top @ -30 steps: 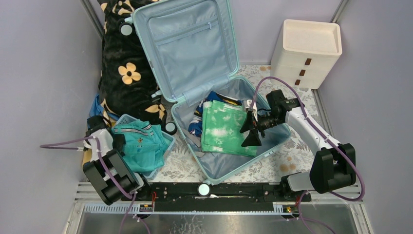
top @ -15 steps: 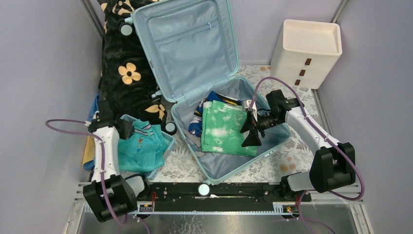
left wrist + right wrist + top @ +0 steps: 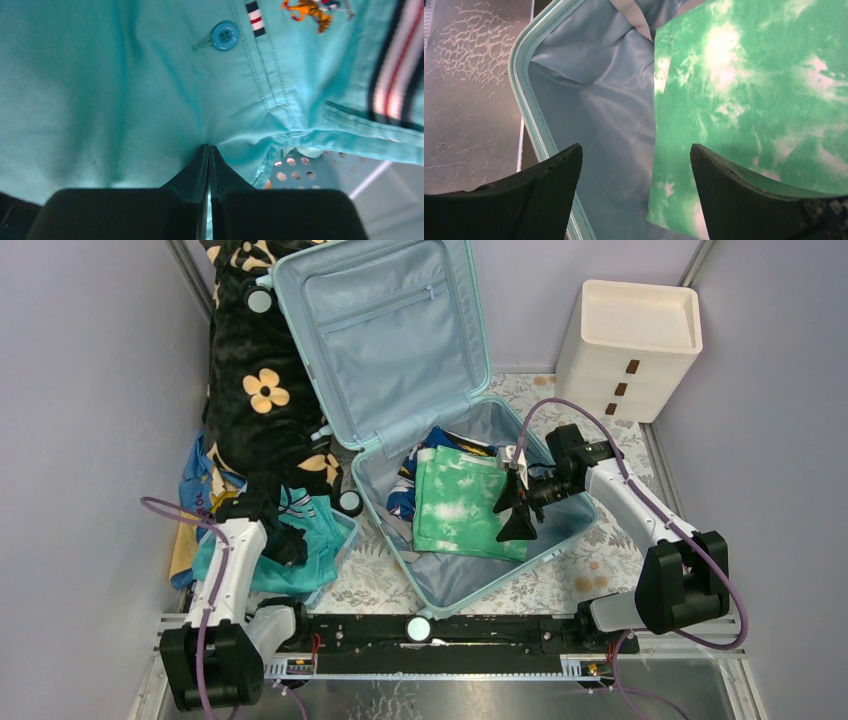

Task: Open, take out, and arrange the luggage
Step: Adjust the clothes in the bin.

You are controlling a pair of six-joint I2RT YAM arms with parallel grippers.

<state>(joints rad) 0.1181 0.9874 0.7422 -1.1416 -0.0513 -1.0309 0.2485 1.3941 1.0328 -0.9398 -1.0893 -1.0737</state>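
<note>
The pale aqua luggage (image 3: 385,330) lies open, its lid leaning against the back wall. Its lower half holds a folded green tie-dye garment (image 3: 455,505). My right gripper (image 3: 515,508) hangs open over that garment's right edge. In the right wrist view its fingers straddle the grey-blue lining (image 3: 599,100) and the green garment (image 3: 749,100). My left gripper (image 3: 285,545) is down in the small blue basket (image 3: 345,525). In the left wrist view it (image 3: 209,147) is shut, its tips pinching a fold of the teal shirt (image 3: 125,90).
A cream drawer unit (image 3: 630,345) stands at the back right. A black blanket with cream flowers (image 3: 255,390) is piled at the back left behind the basket. More blue and white clothes (image 3: 405,495) lie under the green garment.
My left arm has swung from the basket's left side to over the teal shirt, and its jaws have closed on the fabric. The right arm has not moved.
</note>
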